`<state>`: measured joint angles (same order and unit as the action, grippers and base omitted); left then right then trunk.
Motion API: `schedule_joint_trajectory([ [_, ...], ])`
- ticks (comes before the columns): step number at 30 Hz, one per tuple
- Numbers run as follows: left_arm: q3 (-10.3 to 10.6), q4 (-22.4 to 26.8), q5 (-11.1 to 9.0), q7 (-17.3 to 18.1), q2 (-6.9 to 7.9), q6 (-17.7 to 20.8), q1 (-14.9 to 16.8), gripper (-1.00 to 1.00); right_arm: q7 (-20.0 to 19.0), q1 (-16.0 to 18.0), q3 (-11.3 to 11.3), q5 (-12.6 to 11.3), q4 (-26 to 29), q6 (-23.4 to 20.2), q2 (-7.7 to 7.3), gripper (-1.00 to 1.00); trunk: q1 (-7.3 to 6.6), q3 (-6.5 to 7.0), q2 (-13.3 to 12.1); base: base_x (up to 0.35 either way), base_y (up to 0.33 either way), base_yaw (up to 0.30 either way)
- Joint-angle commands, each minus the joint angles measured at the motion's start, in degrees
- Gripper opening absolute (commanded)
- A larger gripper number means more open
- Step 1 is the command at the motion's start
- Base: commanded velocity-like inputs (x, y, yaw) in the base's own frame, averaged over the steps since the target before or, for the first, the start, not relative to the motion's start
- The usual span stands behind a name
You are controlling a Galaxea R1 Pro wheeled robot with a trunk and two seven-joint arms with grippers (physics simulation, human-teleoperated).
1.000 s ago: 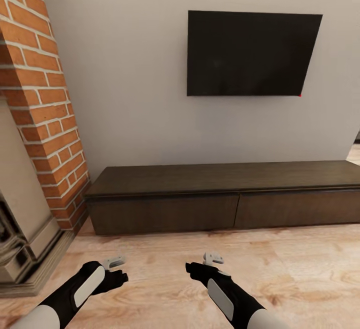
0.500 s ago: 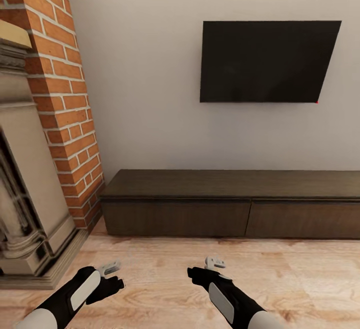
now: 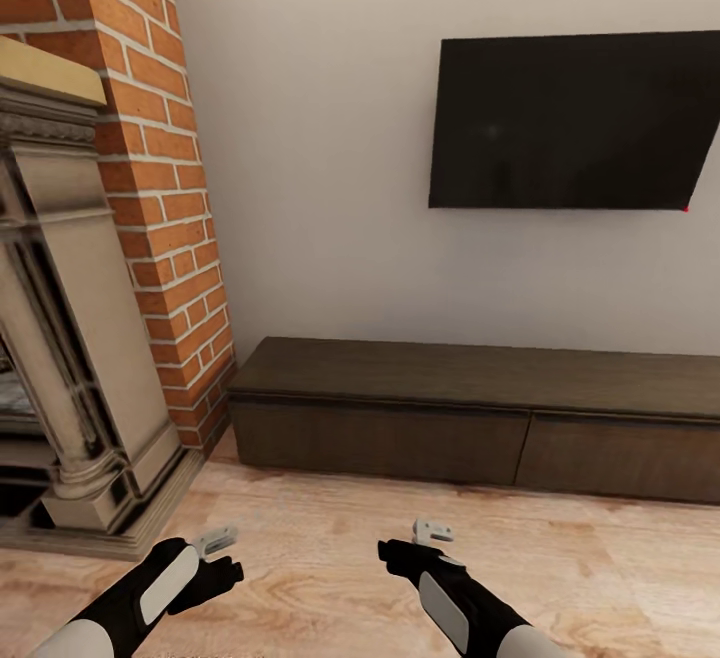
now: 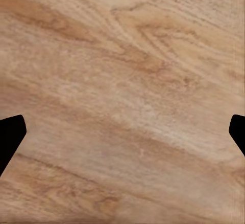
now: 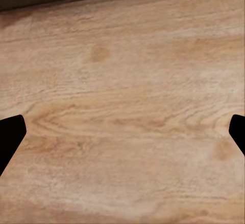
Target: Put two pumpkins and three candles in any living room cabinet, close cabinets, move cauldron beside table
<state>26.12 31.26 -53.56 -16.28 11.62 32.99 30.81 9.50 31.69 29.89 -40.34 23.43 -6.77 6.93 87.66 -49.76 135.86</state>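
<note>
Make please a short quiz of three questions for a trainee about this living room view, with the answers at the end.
1. True or false: both front panels of the long low dark brown wooden cabinet are shut.
2. What hangs on the wall above it? A) a mirror B) a flat black screen C) a shelf
3. Fill in: both wrist views look down at the light wooden ____.

Key:
1. True; the panels sit flush.
2. B, the flat black screen.
3. floor. The left gripper and the right gripper are open and hold nothing. The red brick column stands left of the cabinet.
</note>
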Motion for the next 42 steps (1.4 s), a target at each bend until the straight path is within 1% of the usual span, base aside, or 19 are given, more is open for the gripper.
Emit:
schedule_joint_trajectory([
  [1,0.42,0.12,-0.61,-0.52,0.06,0.02,0.04,1.00,0.52,0.04,0.50,-0.39,0.13,-0.18,-0.03,1.00,-0.24,0.04,-0.38,0.000,0.000,0.176],
  [31,0.44,0.04,-0.97,-0.34,-0.01,-0.02,-0.05,1.00,0.52,0.04,0.60,-0.35,-0.05,-0.09,0.12,1.00,-6.83,3.19,-12.42,0.000,0.000,0.176],
  [42,0.43,-1.01,-0.93,-0.34,-0.02,-0.03,-0.05,1.00,0.51,0.04,0.61,-0.35,-0.05,-0.09,0.19,1.00,-9.24,4.34,-16.83,0.000,0.000,0.176],
])
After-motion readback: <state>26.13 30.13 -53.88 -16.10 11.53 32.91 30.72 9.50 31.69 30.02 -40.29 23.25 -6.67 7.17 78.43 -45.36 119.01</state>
